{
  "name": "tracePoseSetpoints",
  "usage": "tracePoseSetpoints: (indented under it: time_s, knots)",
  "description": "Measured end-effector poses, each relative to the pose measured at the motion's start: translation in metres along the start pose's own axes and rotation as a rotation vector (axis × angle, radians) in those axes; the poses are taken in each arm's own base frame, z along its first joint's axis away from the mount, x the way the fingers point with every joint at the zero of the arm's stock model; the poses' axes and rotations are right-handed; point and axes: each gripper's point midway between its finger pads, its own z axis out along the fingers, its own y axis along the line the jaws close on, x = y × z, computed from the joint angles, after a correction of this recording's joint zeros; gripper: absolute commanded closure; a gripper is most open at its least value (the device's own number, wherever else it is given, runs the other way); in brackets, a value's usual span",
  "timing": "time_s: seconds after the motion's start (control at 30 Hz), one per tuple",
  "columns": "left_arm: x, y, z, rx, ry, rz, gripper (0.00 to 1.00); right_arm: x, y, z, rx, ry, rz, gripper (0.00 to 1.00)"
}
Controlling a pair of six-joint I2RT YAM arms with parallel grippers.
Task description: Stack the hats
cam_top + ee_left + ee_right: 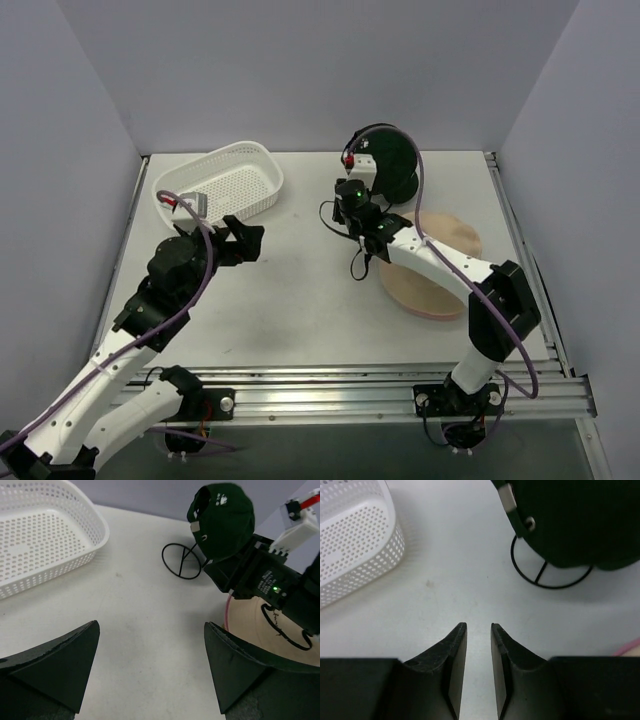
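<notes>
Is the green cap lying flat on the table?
No, propped up: the green cap perches on a black wire stand.

The basket [225, 180] sits near the worktop's [300, 310] far left corner. Right of it, by the far edge, a cap [395, 165] perches on a wire stand [182, 562]. The stacked bucket hats [452, 236] lie before it, toward the right edge.

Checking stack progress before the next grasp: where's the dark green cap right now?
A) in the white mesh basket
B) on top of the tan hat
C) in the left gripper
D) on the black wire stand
D: the dark green baseball cap sits perched on the black wire stand, whose ring base rests flat on the table.
</notes>
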Motion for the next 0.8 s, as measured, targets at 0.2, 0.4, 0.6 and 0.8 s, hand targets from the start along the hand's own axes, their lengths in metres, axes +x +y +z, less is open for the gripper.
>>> tracePoseSetpoints:
  time_s: [0.2,0.4,0.6,0.8]
  knots:
    - [-0.013,-0.008,-0.009,0.056,-0.101,-0.03,0.05,-0.053,0.024,0.025,0.056,-0.094,-0.074,0.57]
    - [0.017,-0.013,0.0,0.062,-0.024,0.012,0.06,-0.091,0.007,0.054,0.147,-0.088,-0.096,0.56]
    - [0.013,-0.014,-0.005,0.064,-0.043,0.027,0.06,-0.166,-0.064,0.066,0.178,-0.147,0.051,0.55]
    - [0.02,-0.012,0.002,0.049,-0.02,0.046,0.06,-0.214,-0.105,0.063,0.144,-0.191,0.147,0.43]
